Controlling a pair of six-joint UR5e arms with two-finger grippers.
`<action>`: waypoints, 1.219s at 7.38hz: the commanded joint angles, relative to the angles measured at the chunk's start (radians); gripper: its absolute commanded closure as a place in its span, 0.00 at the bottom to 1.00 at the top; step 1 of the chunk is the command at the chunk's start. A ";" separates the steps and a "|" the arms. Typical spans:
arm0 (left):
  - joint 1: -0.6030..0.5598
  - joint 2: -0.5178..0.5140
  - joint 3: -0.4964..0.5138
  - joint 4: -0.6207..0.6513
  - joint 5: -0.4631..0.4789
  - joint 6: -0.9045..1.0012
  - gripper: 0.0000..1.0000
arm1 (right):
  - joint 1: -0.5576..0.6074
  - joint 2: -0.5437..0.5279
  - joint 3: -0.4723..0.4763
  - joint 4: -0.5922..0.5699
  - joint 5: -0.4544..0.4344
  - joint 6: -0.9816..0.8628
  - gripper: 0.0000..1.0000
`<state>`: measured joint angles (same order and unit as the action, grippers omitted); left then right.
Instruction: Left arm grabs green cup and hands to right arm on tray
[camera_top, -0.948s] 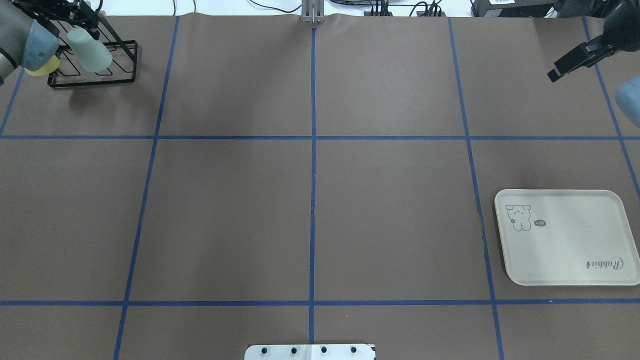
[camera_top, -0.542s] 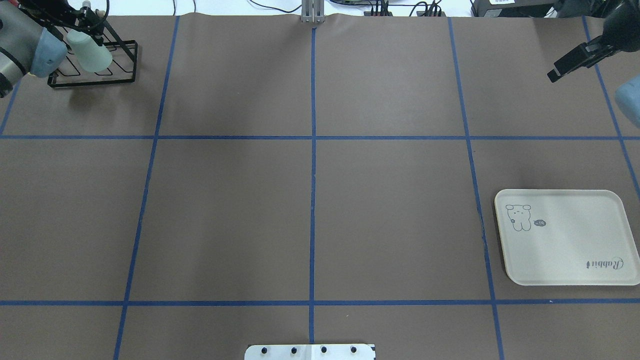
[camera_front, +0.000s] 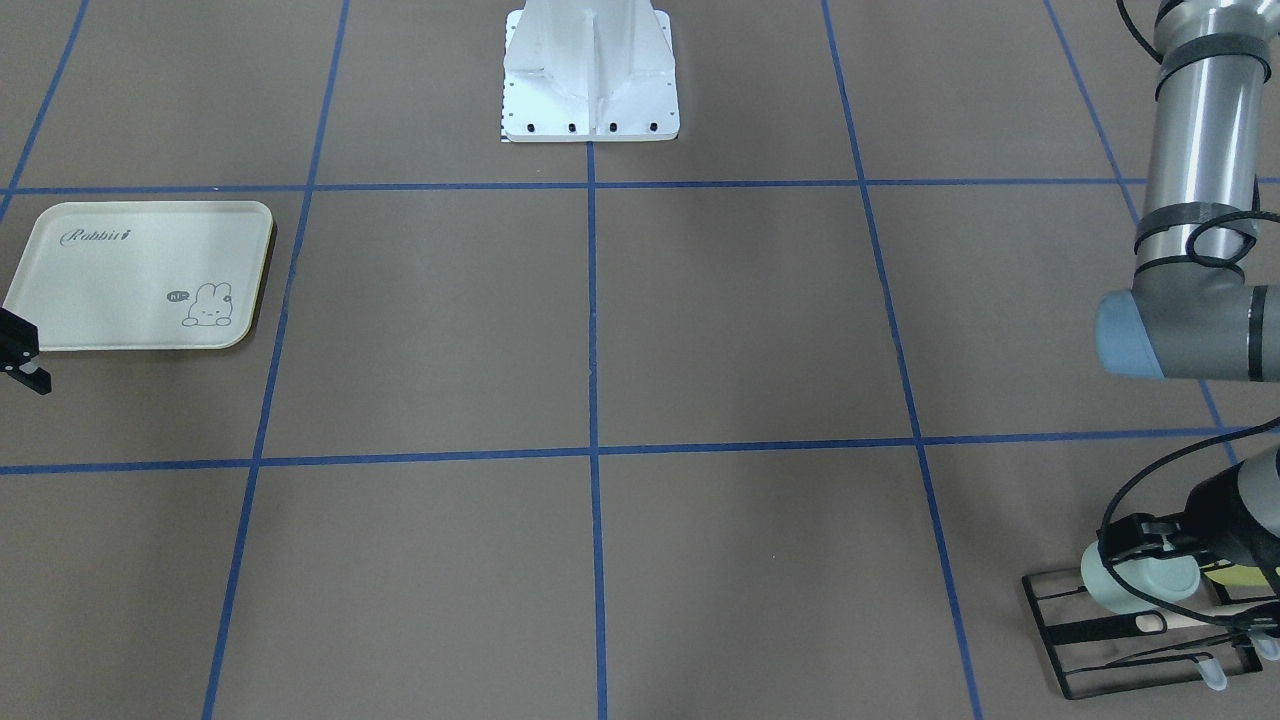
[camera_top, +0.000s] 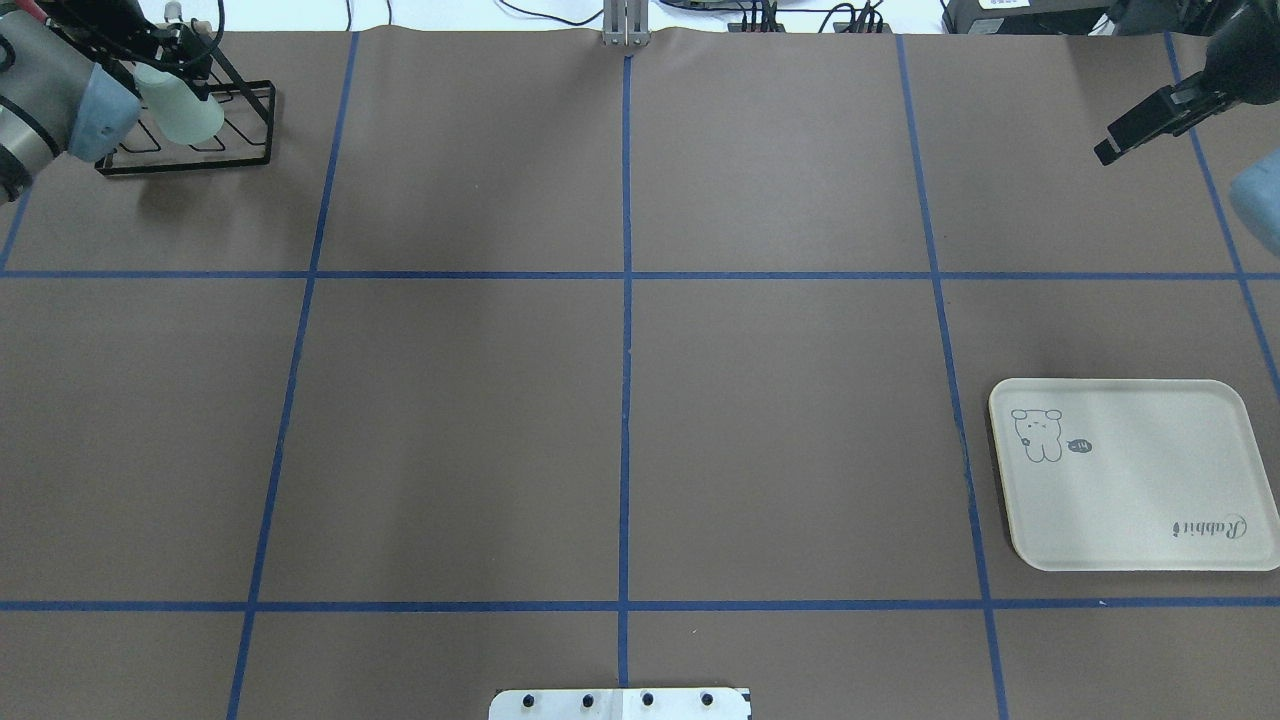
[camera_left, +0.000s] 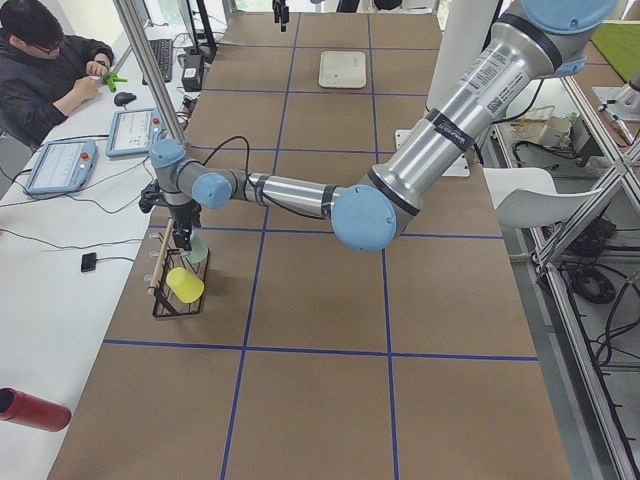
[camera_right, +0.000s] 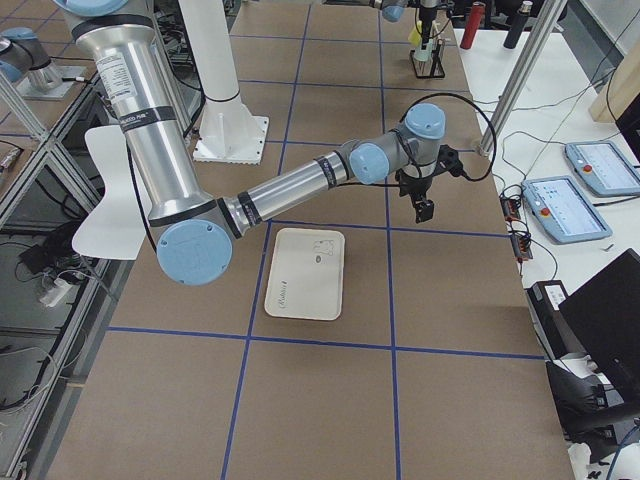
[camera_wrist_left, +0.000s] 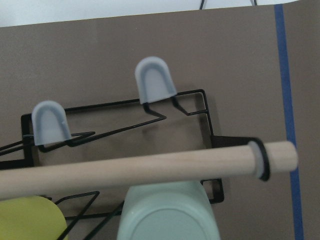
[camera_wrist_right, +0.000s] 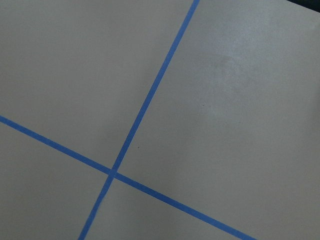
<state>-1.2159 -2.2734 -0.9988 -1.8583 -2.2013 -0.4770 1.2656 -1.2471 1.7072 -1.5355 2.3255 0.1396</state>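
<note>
The green cup (camera_top: 182, 108) lies tilted on the black wire rack (camera_top: 245, 150) at the table's far left corner, its closed end up. My left gripper (camera_front: 1142, 548) sits over that end, open, with a finger on each side of the cup (camera_front: 1135, 585). In the left wrist view the cup's base (camera_wrist_left: 167, 217) fills the bottom centre, under a wooden rod (camera_wrist_left: 150, 167). The cream tray (camera_top: 1130, 475) lies bare at the near right. My right gripper (camera_top: 1112, 142) hangs above the table's far right, well away from the tray; it shows edge-on, so its state is unclear.
A yellow cup (camera_left: 185, 284) rests on the same rack beside the green one. Two grey-capped rack prongs (camera_wrist_left: 155, 80) stand past the rod. A person sits at a side desk (camera_left: 45, 70) beyond the rack. The robot's white base (camera_front: 590, 70) stands mid-table at the near edge.
My left arm has swung farther over the rack, hiding the yellow cup in the overhead view, and the gripper has come closer onto the green cup. The right arm has not moved.
</note>
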 joint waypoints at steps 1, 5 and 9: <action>0.001 0.000 0.000 -0.002 0.000 0.001 0.18 | 0.000 0.000 0.000 0.000 0.000 0.000 0.00; -0.002 0.002 -0.001 0.001 0.009 0.008 0.22 | 0.001 0.000 0.002 0.000 0.000 0.000 0.00; -0.005 0.002 0.000 0.001 0.014 0.011 0.28 | 0.000 0.000 0.005 0.000 0.000 0.008 0.00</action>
<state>-1.2206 -2.2719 -0.9993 -1.8577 -2.1878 -0.4657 1.2657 -1.2471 1.7106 -1.5355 2.3255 0.1420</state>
